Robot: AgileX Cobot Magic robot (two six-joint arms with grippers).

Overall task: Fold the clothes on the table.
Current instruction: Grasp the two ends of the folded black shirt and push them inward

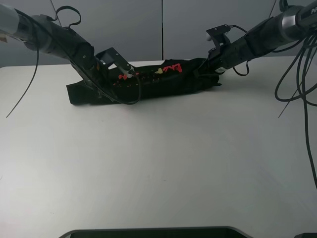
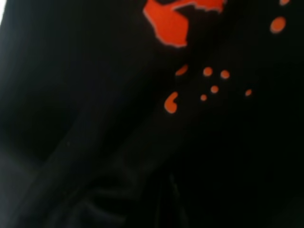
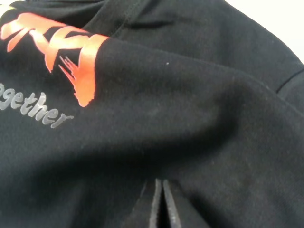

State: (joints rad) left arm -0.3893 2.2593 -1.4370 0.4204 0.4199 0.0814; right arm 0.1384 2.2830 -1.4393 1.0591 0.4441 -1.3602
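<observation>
— How is the right gripper point(image 3: 159, 189) set?
— Its two dark fingers point(image 3: 154, 211) are pressed together with only a hairline slit between them. The black cloth of the T-shirt point(image 1: 153, 82) puckers in toward their tips, so it looks clamped on a fold of that fabric.
— What lies around the pinch?
— In the right wrist view, big red characters point(image 3: 61, 52) are brushed across the chest just beyond it. Beside them is grey lettering point(image 3: 35, 111) ending in "together". A stitched seam runs near a sliver of the white table point(image 1: 158, 163).
— And the left gripper point(image 1: 102, 90)?
— From the high camera it sits down near the shirt's lower edge, left of the middle, touching the cloth. Its own wrist view is filled with dark fabric and a scatter of red print point(image 2: 183, 19). The gripper is closed.
— Where is the shirt as a whole?
— It is bunched into a long, narrow, slightly slanted band on the far part of the table, near the grey wall panels point(image 1: 129, 25). Its left end lies lower in the high view, and its right end finishes under the right arm. Some red and a little yellow print point(image 1: 159, 71) show along the top ridge, between the two grippers.
— Anything else nearby?
— Black cables point(image 1: 297, 74) hang beside the right arm.
</observation>
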